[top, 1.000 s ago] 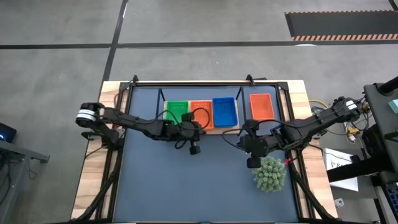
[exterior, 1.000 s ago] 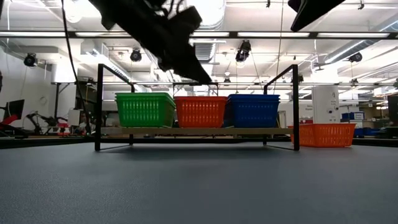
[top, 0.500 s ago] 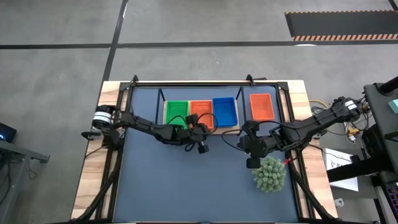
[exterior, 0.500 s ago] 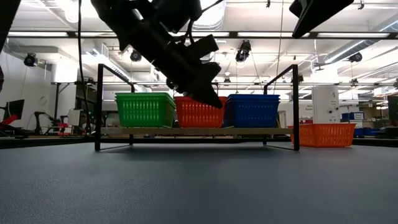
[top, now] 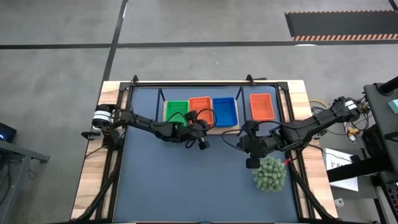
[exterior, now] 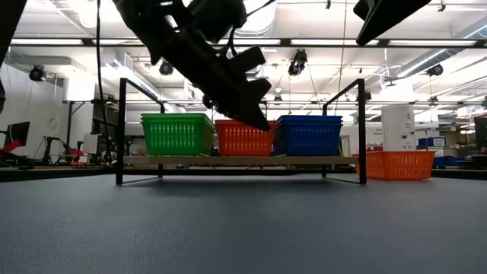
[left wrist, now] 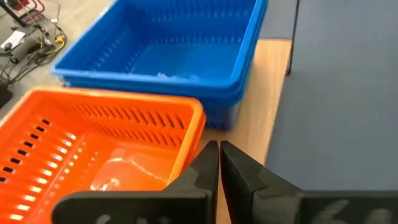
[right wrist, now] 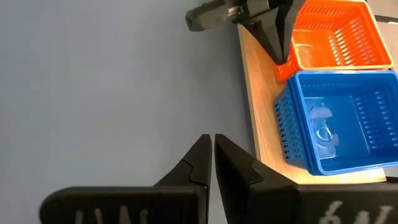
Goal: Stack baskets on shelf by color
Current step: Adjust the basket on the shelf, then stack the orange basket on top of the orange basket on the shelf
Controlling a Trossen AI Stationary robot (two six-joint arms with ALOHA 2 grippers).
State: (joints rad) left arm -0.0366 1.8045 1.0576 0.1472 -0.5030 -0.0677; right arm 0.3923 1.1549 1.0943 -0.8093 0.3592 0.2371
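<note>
On the shelf [top: 186, 128] stand a green basket [top: 176, 112], an orange basket [top: 200, 107] and a blue stack [top: 224, 111], side by side. Another orange basket [top: 262, 106] sits on the mat to the shelf's right. My left gripper [left wrist: 217, 148] is shut, with its tips at the shelf's orange basket [left wrist: 106, 149], beside the blue stack [left wrist: 168, 56]. My right gripper [right wrist: 212, 140] is shut and hangs above the mat near the shelf's right end, touching nothing. My left gripper has its shut fingertips [right wrist: 281, 55] against the orange basket's near corner [left wrist: 198, 127], the one beside the blue stack. The fingers come slanting down from the table's left side. The basket stands flat on the shelf board.
A round spiky green plant ball [top: 268, 174] lies on the dark-blue mat [top: 186, 186] just near-side of my right gripper [top: 247, 144]. The shelf's black wire frame [exterior: 122, 129] rises at both ends. The mat's near half holds nothing else.
My left gripper has come down and moved toward the table's right, ending at the orange basket's near corner on the shelf. That basket has slid a little toward the far edge. The right arm has kept still.
</note>
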